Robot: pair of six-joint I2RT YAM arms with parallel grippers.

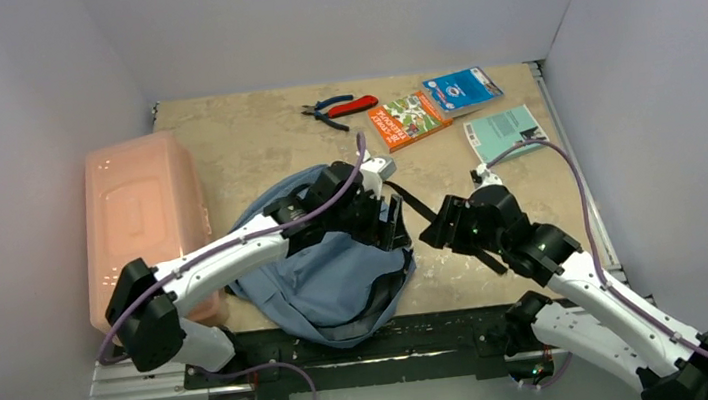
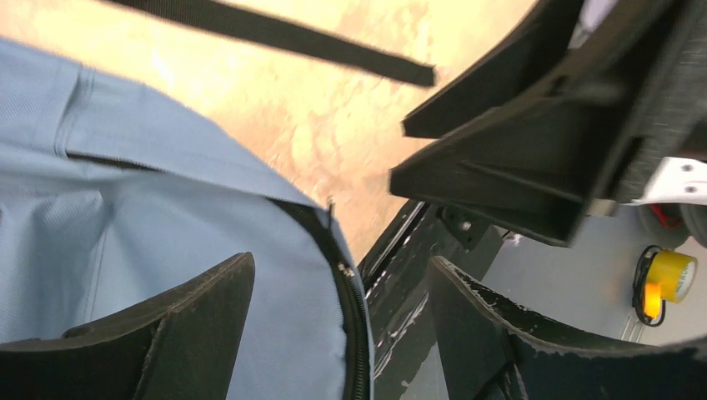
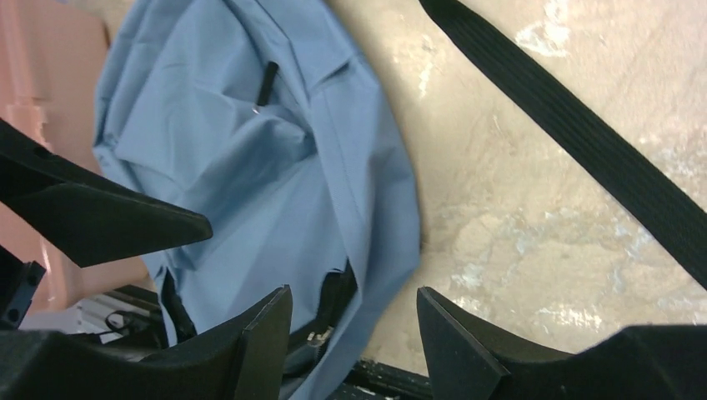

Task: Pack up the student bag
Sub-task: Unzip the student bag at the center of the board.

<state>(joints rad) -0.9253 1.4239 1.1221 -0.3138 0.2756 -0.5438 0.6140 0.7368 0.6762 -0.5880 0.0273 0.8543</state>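
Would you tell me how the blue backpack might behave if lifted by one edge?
The backpack would probably sag and fold, as its fabric lies creased. Flat, so likely light. Its loose strap may trail and snag.

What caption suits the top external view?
Left gripper and right gripper, both open, meet at the student bag's right edge; pink box left, books and pliers beyond.

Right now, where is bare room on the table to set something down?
Bare: far strip between pink box and pliers, behind the student bag. Crowded: booklets far right; left gripper and right gripper by the bag's right edge.
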